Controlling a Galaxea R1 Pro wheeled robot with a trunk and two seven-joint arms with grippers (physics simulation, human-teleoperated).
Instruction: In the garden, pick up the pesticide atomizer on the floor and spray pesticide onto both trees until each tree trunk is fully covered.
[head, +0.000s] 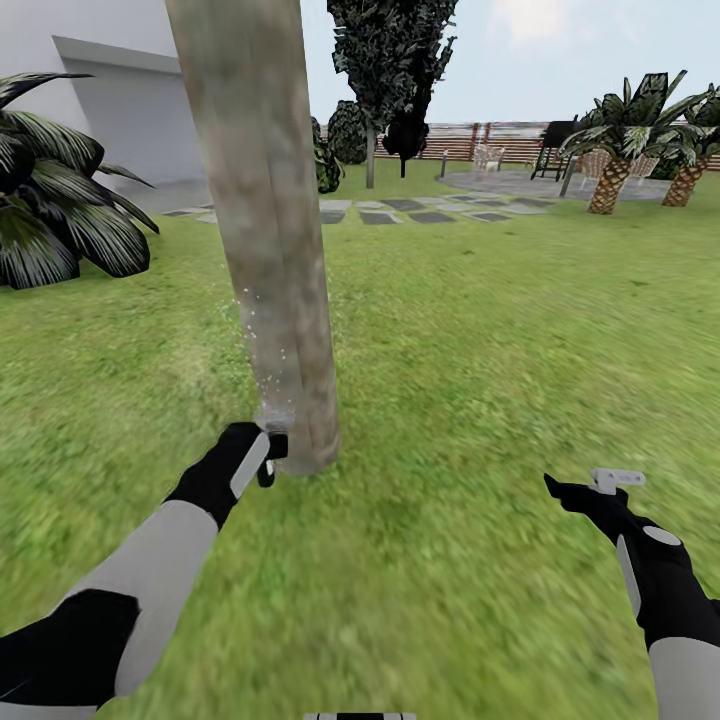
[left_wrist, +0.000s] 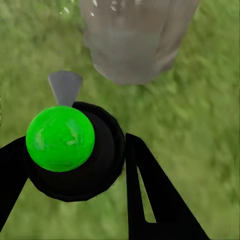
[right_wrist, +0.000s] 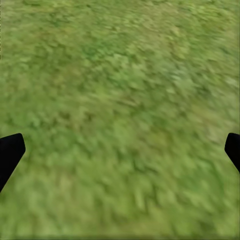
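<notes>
One thick, mottled grey-brown tree trunk (head: 265, 220) rises from the garden lawn just ahead and leans slightly. My left gripper (head: 262, 458) is shut on the pesticide atomizer (head: 276, 445), held low beside the trunk's base. White specks of pesticide (head: 262, 350) hang along the trunk's lower left side. In the left wrist view the atomizer (left_wrist: 75, 150) shows its bright green dot and a grey nozzle (left_wrist: 65, 86) aimed at the trunk base (left_wrist: 135, 45), with black fingers (left_wrist: 150, 200) on either side. My right gripper (head: 588, 487) hovers open over bare grass (right_wrist: 120, 110).
A dark spiky shrub (head: 50, 210) stands at the left before a pale building wall (head: 120, 110). Stepping stones (head: 400, 210) lead to a paved patio with a grill (head: 555, 140). Scaly palms (head: 615, 160) stand at the far right. A slatted fence (head: 500, 135) closes the back.
</notes>
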